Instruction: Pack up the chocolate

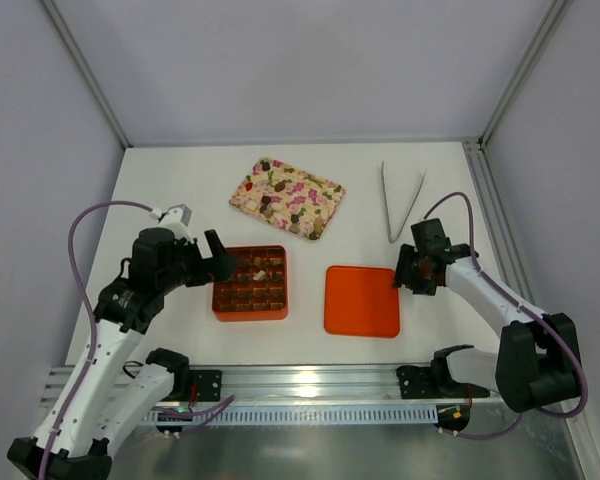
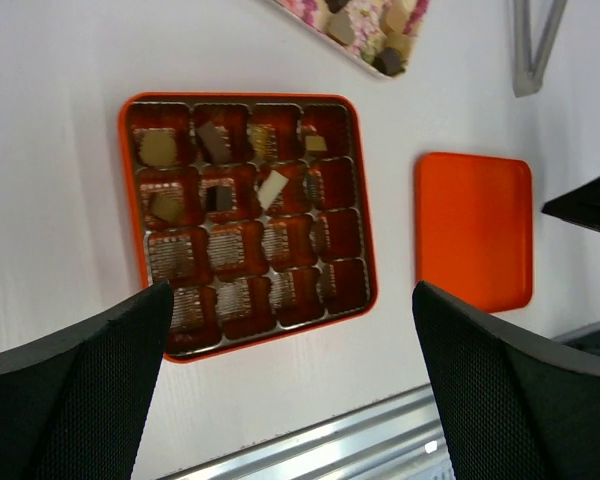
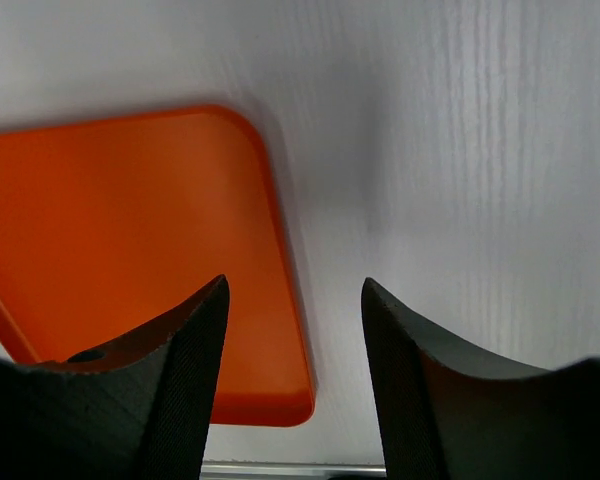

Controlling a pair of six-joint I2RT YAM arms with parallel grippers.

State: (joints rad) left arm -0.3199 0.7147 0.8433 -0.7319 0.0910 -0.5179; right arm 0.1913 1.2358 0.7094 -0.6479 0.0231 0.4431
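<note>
- Left jaws: apart and empty, hanging above the left edge of the orange plastic gridded box point(image 1: 250, 316).
- Right jaws: apart and empty, low over the right edge of the flat orange square lid point(image 1: 361, 300), which lies on the white desk point(image 1: 180, 180) just right of the box.
- The small brown-to-tan chocolate lumps point(image 2: 273, 188) are split between two places. A handful sit in the far cells of the box, and the near rows look unfilled.
- More lumps lie loose on the pink-and-cream floral rectangular tray point(image 1: 315, 192) beyond the box.
- A pair of metal tongs point(image 1: 387, 205) lies untouched to the right of the tray.
- Handling, my guess: each lump is light, rigid and smooth-sided, so it would likely mar or slip under a hard squeeze.
- Best hold: across two opposite flat sides, gently, one lump at a time. It needn't be lowered squarely, since the cells are roomier than the lumps.
- Packing looks to be early on.
</note>
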